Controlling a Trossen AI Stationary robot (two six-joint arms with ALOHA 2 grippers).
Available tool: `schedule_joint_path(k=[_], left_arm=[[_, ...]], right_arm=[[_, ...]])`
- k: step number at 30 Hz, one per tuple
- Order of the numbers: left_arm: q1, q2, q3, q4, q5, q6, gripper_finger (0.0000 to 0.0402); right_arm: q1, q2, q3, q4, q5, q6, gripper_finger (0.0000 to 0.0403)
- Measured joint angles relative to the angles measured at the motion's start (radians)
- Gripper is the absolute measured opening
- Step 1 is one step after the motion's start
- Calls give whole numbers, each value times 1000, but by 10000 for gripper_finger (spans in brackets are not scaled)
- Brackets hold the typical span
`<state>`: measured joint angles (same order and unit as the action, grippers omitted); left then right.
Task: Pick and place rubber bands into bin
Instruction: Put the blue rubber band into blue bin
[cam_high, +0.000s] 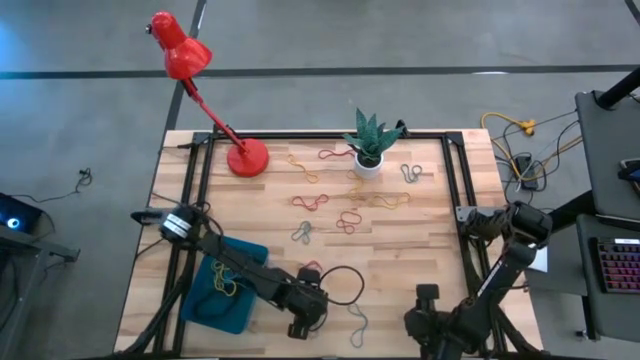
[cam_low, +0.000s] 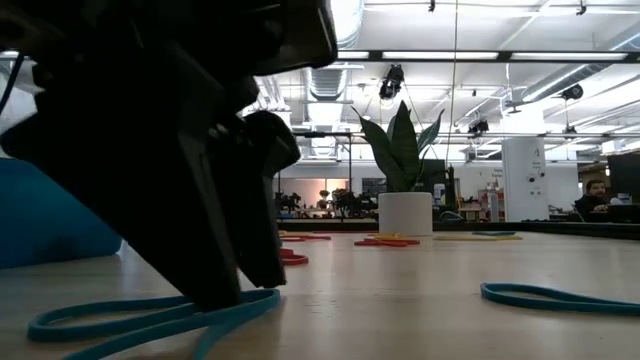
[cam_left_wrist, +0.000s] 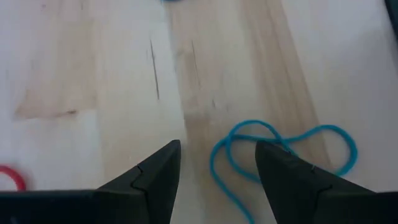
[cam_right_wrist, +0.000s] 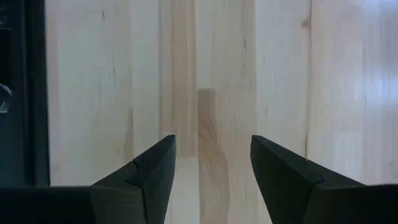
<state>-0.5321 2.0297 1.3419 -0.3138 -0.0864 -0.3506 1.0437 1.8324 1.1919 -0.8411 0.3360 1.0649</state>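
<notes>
Pale wooden planks make up the counter (cam_high: 420, 250), ringed by a dark frame. Taking the white plant pot (cam_high: 368, 165) as the marker: from above, rubber bands (cam_high: 340, 215) in red, yellow and grey-blue lie scattered around and just before it, a red lamp (cam_high: 215, 125) stands off to its left, and the teal bin (cam_high: 225, 300) sits well away at the near left corner with a few bands inside. The left tool (cam_high: 305, 322) is down near the bin's right side, close to a blue band (cam_high: 358, 322); the right tool (cam_high: 425, 320) waits at the near edge, far from the pot.

At counter level, the left tool (cam_low: 225, 285) stands on the wood with a blue band (cam_low: 150, 315) at its tip, the pot (cam_low: 405, 213) far behind.

Past the left wrist, the fingers (cam_left_wrist: 158, 180) are spread, one touching the blue loop (cam_left_wrist: 280, 152), nothing held.

Past the right wrist, the fingers (cam_right_wrist: 152, 174) are spread over bare wood.
</notes>
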Motion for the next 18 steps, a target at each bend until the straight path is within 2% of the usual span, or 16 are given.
schedule_joint_path(k=[6,9,12,18], left_arm=[[-3,21,20,3,-11,-8,193],[-8,23,18,8,-25,-7,178],[-11,23,12,9,-23,-8,139],[-15,23,-3,17,-18,16,38]], right_arm=[[9,-2,-29,1,-22,44,194],[11,-4,-40,-7,-31,72,194],[11,-5,-44,-19,-37,103,194],[11,-5,-48,-18,-49,114,194]])
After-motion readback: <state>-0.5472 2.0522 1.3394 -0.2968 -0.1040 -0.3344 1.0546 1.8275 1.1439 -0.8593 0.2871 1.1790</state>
